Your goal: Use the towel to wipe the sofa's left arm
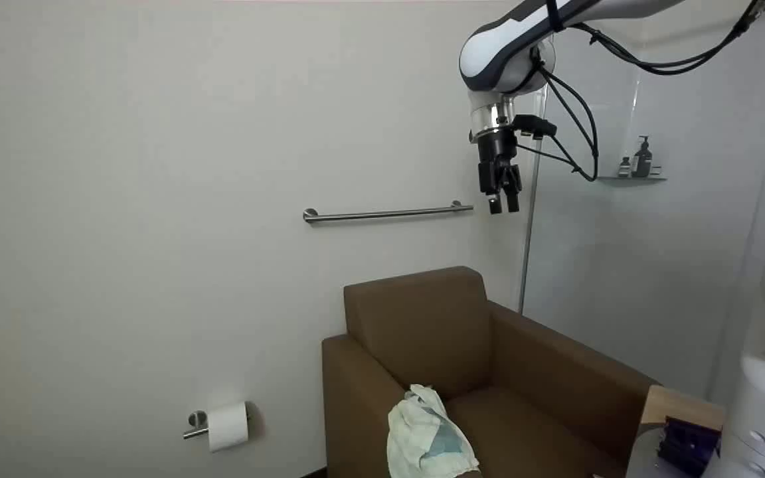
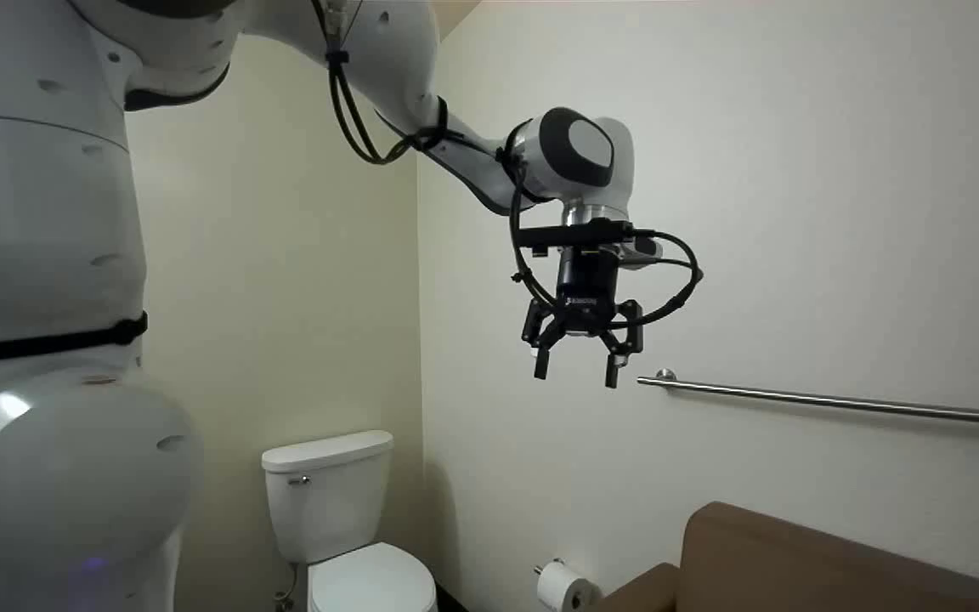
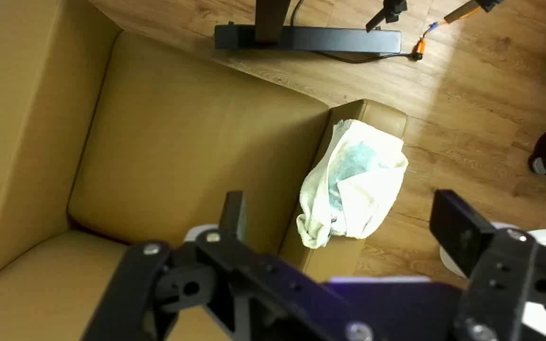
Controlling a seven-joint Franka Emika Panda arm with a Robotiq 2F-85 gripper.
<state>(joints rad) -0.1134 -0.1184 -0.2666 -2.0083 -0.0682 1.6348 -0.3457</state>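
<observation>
The sofa (image 1: 416,325) is a brown single-seat armchair; it also shows in an exterior view (image 2: 795,565) and in the wrist view (image 3: 197,132). A crumpled white towel (image 1: 425,438) with a blue-green patch lies draped over one sofa arm (image 1: 356,382). In the wrist view the towel (image 3: 368,189) covers much of that arm (image 3: 386,116), near its front end. My gripper (image 1: 504,207) hangs high above the sofa, pointing down, well apart from the towel. Its fingers are spread with nothing between them, in an exterior view (image 2: 576,371) and in the wrist view (image 3: 339,208).
A metal towel bar (image 1: 389,214) is on the wall behind the sofa. A toilet paper roll (image 1: 228,427) hangs low on the wall. A toilet (image 2: 336,493) stands in the corner. A dark stand base (image 3: 320,39) and cables lie on the floor by the sofa.
</observation>
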